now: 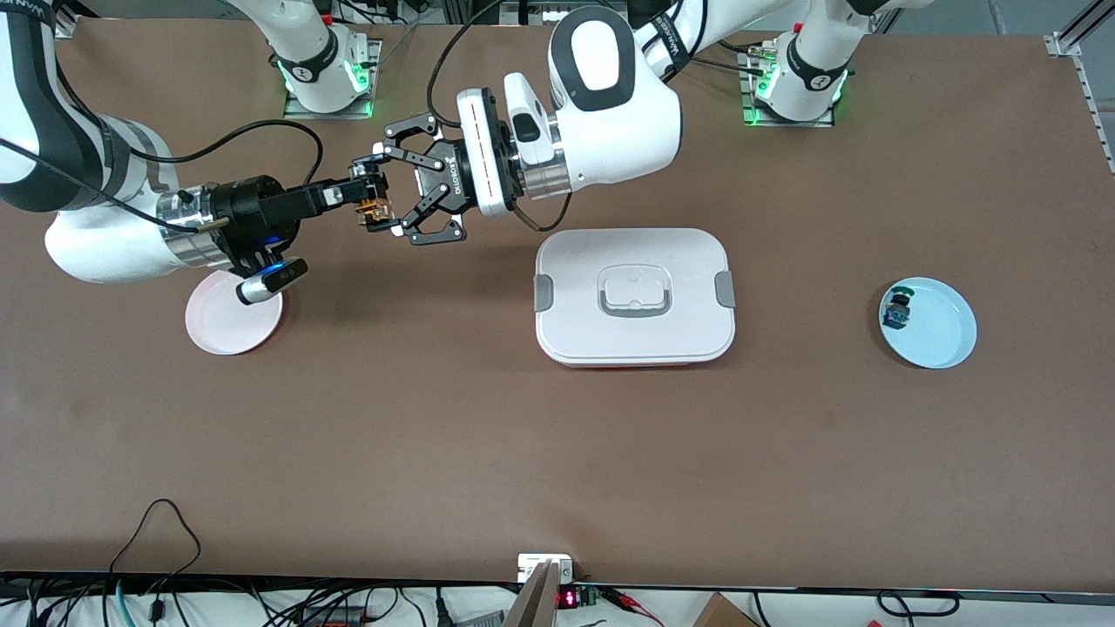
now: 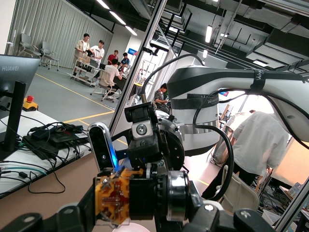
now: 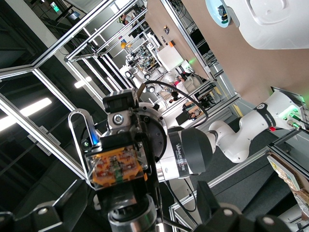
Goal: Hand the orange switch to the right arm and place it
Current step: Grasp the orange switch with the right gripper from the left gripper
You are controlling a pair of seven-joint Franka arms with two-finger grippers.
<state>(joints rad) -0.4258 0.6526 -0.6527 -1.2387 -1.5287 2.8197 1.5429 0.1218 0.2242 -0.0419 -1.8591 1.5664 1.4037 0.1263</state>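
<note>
— Grippers meet in mid-air over the bare brown table (image 1: 435,435), toward the right arm's end; do you see what sits between them?

— Yes; the orange switch (image 1: 376,211) is up there, off the table, between the two; the right gripper (image 1: 364,193) comes in on its slim black fingers spread wide on either side of the switch; it grips nothing that I can see; the left gripper (image 1: 389,189), the one with the open black linkage, is clamped on the switch.

— And from the wrists?

— In the left wrist view the orange switch (image 2: 112,200) shows its orange face with small metal contacts, sitting at the tip of the right arm's black wrist; in the right wrist view the orange switch (image 3: 117,166) shows the same way.

— What lies below?

— A pink plate (image 1: 228,331) lies on the table under the right arm's wrist; a white lidded box (image 1: 636,348) sits mid-table; a pale blue plate (image 1: 945,335) lies toward the left arm's end, with a small blue-green switch (image 1: 896,311) on it near the rim.
</note>
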